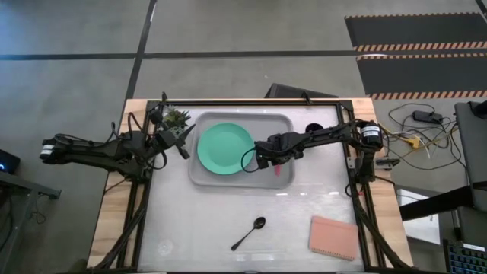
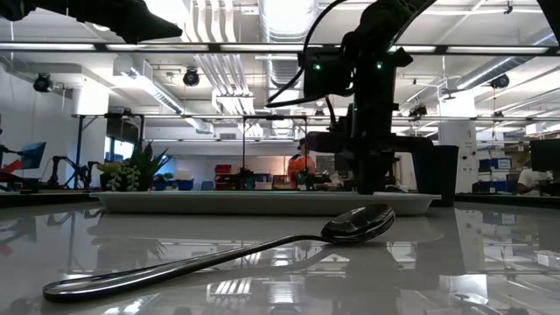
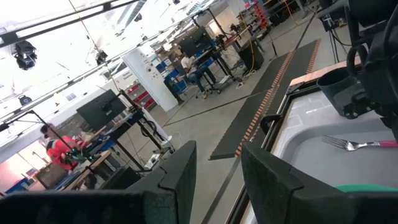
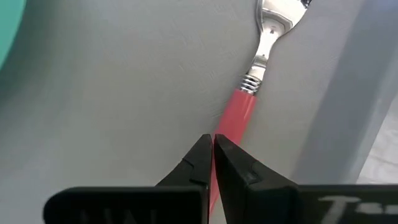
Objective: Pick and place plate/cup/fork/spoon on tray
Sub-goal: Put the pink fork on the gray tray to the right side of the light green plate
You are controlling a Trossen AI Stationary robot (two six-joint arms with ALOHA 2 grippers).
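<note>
- The right gripper (image 4: pixel 213 163) hung low over the tray (image 1: pixel 204 173), its two dark fingers (image 4: pixel 194 163) drawn almost together, with only a thin slit between the tips.
- Whether those tips actually pinched anything could not be told; the pink-red handle of the fork (image 4: pixel 244 107) ran out from directly beneath them, and its silver neck and tines lay farther ahead on the grey tray floor.
- In the high view the same gripper (image 1: pixel 268 156) sat at the tray's right part, with the fork's handle (image 1: pixel 278 169) showing just beside it, toward the table's front edge.
- Just to the gripper's left lay the mint-green plate (image 1: pixel 224 147), flat inside the tray and filling its left half.
- Behind the gripper and to its right, outside the tray rim, stood the dark cup (image 1: pixel 313 129).
- Well in front of the gripper, on the bare white table, lay the silver spoon (image 1: pixel 249 233), close before the low camera (image 2: pixel 219 255).
- Farther to the front right lay a pink pad (image 1: pixel 333 237).
- The left gripper (image 1: pixel 183 135) waited off the tray's left end beside a small plant (image 1: pixel 176 118), its fingers (image 3: pixel 180 169) parted and holding nothing.
</note>
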